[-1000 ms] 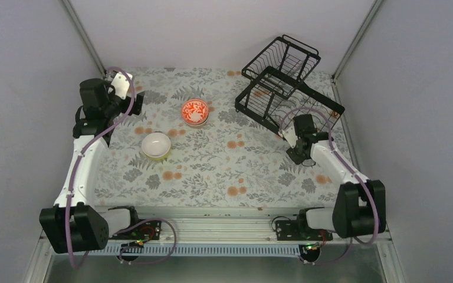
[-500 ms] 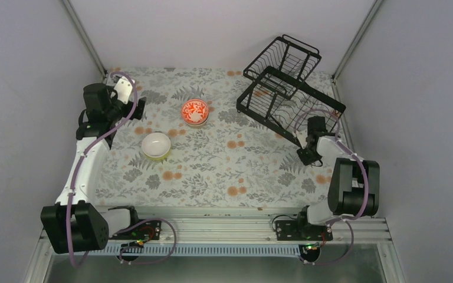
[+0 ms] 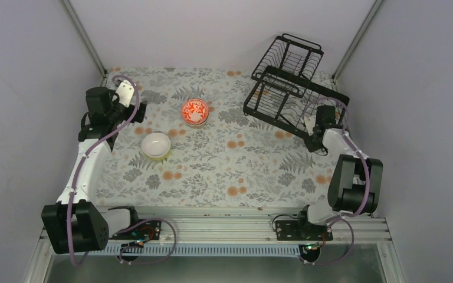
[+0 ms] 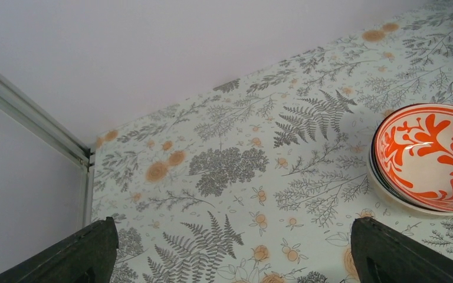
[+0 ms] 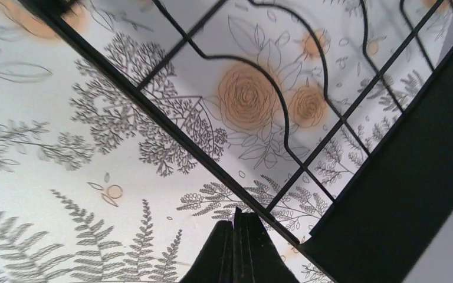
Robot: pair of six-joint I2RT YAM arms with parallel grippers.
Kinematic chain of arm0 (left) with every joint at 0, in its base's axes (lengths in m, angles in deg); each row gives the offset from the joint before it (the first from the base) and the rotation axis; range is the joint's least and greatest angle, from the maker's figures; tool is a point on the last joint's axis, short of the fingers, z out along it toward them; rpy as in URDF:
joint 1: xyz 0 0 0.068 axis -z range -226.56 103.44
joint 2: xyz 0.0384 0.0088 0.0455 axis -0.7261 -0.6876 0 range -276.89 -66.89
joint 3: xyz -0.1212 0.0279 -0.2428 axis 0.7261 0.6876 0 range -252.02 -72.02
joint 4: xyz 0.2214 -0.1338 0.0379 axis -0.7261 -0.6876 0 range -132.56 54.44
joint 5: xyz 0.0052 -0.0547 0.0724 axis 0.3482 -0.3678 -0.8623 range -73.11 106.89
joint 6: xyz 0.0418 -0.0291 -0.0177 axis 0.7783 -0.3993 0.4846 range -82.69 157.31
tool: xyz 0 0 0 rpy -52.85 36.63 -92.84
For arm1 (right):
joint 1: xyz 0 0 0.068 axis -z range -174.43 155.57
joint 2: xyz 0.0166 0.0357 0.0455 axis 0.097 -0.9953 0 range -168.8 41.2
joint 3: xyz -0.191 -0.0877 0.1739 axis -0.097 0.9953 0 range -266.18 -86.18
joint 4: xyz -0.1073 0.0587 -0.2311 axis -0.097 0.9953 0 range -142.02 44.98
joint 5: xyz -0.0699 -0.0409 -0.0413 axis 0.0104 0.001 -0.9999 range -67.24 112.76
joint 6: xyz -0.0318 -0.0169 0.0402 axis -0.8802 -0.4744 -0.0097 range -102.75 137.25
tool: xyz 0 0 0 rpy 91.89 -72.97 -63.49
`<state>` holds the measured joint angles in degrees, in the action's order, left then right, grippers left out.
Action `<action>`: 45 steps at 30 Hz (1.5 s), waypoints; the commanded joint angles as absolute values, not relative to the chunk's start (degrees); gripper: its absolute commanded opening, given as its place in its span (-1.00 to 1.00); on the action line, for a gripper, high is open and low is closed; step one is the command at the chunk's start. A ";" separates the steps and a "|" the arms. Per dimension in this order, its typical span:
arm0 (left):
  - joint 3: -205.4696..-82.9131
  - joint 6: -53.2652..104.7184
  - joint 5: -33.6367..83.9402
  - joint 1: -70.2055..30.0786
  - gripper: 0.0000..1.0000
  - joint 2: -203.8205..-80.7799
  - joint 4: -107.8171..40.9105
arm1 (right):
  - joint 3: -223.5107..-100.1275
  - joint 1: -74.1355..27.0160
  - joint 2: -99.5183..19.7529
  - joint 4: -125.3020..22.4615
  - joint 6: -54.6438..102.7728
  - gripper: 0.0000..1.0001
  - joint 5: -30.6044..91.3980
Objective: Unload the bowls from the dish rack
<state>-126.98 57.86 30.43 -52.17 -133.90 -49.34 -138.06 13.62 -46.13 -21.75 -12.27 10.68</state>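
left wrist view crops the patterned bowl (image 4: 430, 156); left hand (image 4: 236, 253) released, right hand (image 5: 239, 236) clenched by dish rack (image 3: 295, 88).

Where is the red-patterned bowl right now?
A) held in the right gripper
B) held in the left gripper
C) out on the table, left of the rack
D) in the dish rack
C: the red-patterned bowl stands out on the table, well left of the dish rack.

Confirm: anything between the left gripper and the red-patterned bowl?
Nothing visible: only the floral tablecloth lies between the open left gripper and the red-patterned bowl.
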 commanded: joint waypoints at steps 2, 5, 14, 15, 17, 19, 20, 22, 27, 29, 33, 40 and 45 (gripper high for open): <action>-126.70 58.40 30.04 -51.99 0.95 -133.59 -47.55 | -143.00 14.81 -39.59 -15.96 -11.07 -0.93 18.77; -126.31 58.17 30.18 -52.00 0.95 -133.77 -47.18 | -144.79 15.51 -34.00 -13.47 -10.43 -0.94 19.66; -126.30 57.96 30.45 -52.01 0.96 -133.40 -47.58 | -142.57 16.83 -34.66 -7.11 -10.34 -0.93 24.36; -126.37 58.15 30.31 -52.01 0.96 -133.28 -47.78 | -141.58 17.31 -34.95 -8.09 -10.20 -0.93 23.82; -126.45 58.43 30.23 -52.01 0.96 -132.96 -47.98 | -140.12 18.26 -35.83 -9.80 -10.10 -0.93 23.41; -126.51 58.44 30.16 -52.01 0.96 -132.73 -48.07 | -138.91 19.33 -37.18 -11.45 -10.04 -0.93 24.22; -126.59 58.41 30.21 -52.01 0.96 -132.72 -48.07 | -138.39 19.73 -37.65 -12.60 -10.07 -0.93 23.69; -126.60 58.32 30.28 -52.01 0.96 -132.59 -48.21 | -137.29 20.59 -38.64 -15.57 -9.85 -0.93 21.64; -126.23 58.25 30.36 -52.00 0.96 -132.80 -48.06 | -136.57 23.33 -41.91 -23.26 -9.82 -0.93 18.49; -126.10 58.16 30.34 -52.01 0.96 -132.79 -47.90 | -136.60 24.17 -44.17 -26.35 -9.65 -0.93 17.04; -125.84 57.87 30.38 -52.01 0.97 -132.68 -47.76 | -137.04 25.36 -49.49 -33.39 -9.00 -0.93 13.69; -125.41 58.39 29.68 -52.01 0.97 -132.42 -47.86 | -140.03 26.44 -53.60 -39.86 -8.08 -0.93 14.57; -125.02 58.03 29.41 -52.01 0.98 -132.47 -47.35 | -145.57 26.42 -58.59 -41.65 -7.41 -0.93 13.79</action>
<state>-126.06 57.82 29.56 -52.17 -133.57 -48.09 -139.83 25.95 -55.68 -33.69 -9.10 14.88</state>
